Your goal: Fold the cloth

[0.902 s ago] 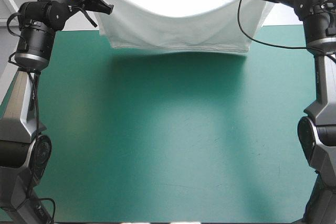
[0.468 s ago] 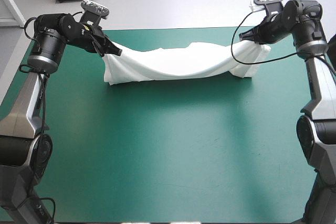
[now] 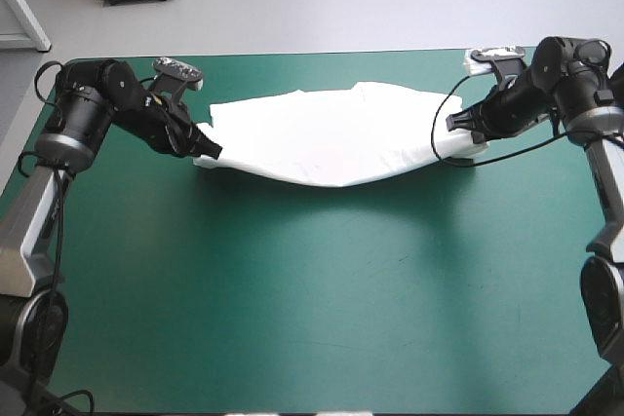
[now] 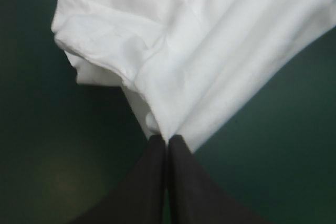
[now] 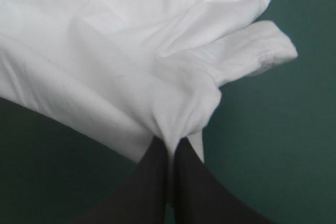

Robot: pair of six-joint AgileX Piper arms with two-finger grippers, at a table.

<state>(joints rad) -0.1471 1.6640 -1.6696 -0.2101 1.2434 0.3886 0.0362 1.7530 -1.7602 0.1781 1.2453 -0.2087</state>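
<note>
The near half of the teal-green cover (image 3: pixel 312 299) lies bare in front of me. Past the table's middle, my left gripper (image 3: pixel 207 148) sits at about 10 o'clock from the centre and my right gripper (image 3: pixel 453 126) at about 2 o'clock, both well above the cover and well apart.

The T-shirt (image 3: pixel 331 133) stretches between them at 12 o'clock from the centre, in the far half of the table and short of its far edge. Its near edge runs from one grip to the other in a shallow curve that bows toward me, with a dark shadow on the cover beneath it. I cannot tell whether that edge touches the cover. The far part of the T-shirt spreads out wrinkled and lies flat.

In my left wrist view, my left gripper (image 4: pixel 167 139) has its black fingers pressed together, pinching a gathered corner of the T-shirt (image 4: pixel 199 40). Folds fan out from the pinch, with teal-green cover on either side.

In my right wrist view, my right gripper (image 5: pixel 170 142) is likewise clamped on a bunched corner of the T-shirt (image 5: pixel 121 40). A hemmed sleeve (image 5: pixel 265 51) juts out beyond the pinch, over the cover.
</note>
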